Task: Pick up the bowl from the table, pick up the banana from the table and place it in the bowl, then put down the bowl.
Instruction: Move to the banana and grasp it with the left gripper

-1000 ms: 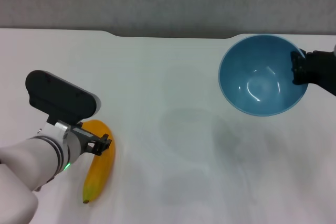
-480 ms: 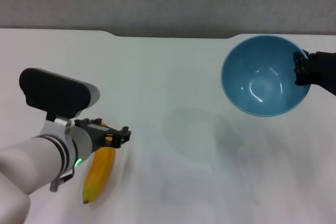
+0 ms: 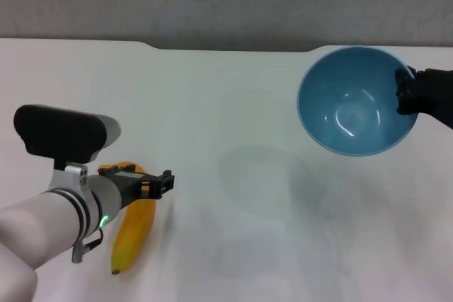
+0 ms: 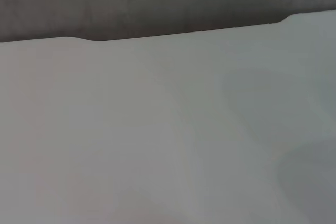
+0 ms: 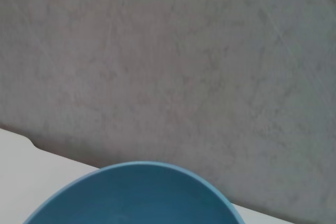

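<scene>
The light-blue bowl (image 3: 354, 104) hangs tilted above the white table (image 3: 212, 97) at the far right, with its shadow on the tabletop below. My right gripper (image 3: 402, 94) is shut on the bowl's right rim. The bowl's rim also shows in the right wrist view (image 5: 136, 192). The yellow-orange banana (image 3: 133, 235) lies on the table at the near left. My left gripper (image 3: 157, 183) is over the banana's upper end, pointing right, jaws open with orange showing between them. The left wrist view shows only bare table (image 4: 157, 129) and grey wall.
The table's far edge has a shallow notch (image 3: 233, 49) against a grey wall. My left forearm (image 3: 42, 231) covers the near left corner. Bare tabletop lies between the banana and the bowl.
My left wrist turned so the gripper points right over the banana, and its housing drifted left. The banana has not moved. The bowl held still.
</scene>
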{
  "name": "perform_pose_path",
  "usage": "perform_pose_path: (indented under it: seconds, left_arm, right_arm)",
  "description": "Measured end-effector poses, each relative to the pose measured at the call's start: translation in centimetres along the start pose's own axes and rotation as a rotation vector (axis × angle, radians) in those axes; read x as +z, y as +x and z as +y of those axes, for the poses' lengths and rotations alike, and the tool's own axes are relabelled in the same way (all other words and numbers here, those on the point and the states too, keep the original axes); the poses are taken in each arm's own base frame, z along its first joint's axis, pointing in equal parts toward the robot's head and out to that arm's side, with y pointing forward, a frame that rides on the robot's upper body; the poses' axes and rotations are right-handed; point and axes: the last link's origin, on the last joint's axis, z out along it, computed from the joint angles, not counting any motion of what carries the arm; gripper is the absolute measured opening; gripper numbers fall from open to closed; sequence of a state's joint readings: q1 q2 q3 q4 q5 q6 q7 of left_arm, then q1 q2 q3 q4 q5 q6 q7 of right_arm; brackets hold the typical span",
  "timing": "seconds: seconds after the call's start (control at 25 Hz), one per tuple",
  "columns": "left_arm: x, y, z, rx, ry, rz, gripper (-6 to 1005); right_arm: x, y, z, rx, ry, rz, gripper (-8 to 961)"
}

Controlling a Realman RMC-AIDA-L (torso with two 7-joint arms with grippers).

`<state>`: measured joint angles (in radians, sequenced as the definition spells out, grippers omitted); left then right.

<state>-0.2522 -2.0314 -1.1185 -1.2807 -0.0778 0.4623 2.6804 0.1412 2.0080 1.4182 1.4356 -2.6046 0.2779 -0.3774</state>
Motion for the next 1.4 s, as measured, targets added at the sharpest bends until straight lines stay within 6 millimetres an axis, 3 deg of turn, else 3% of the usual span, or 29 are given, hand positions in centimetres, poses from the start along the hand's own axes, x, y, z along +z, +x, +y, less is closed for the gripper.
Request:
perform_pose_path:
  seconds: [0.4, 1.4]
  left_arm:
    - [1.2, -1.0, -1.4, -0.026, 0.039, -0.043, 703]
    - [2.2, -2.3, -1.3, -0.021, 0.039, -0.112, 700]
  right_arm:
    - [0.0, -0.1, 0.1, -0.002, -0.001, -0.006, 47]
    - [0.0, -0.2, 0.4, -0.005, -0.008, -0.011, 51]
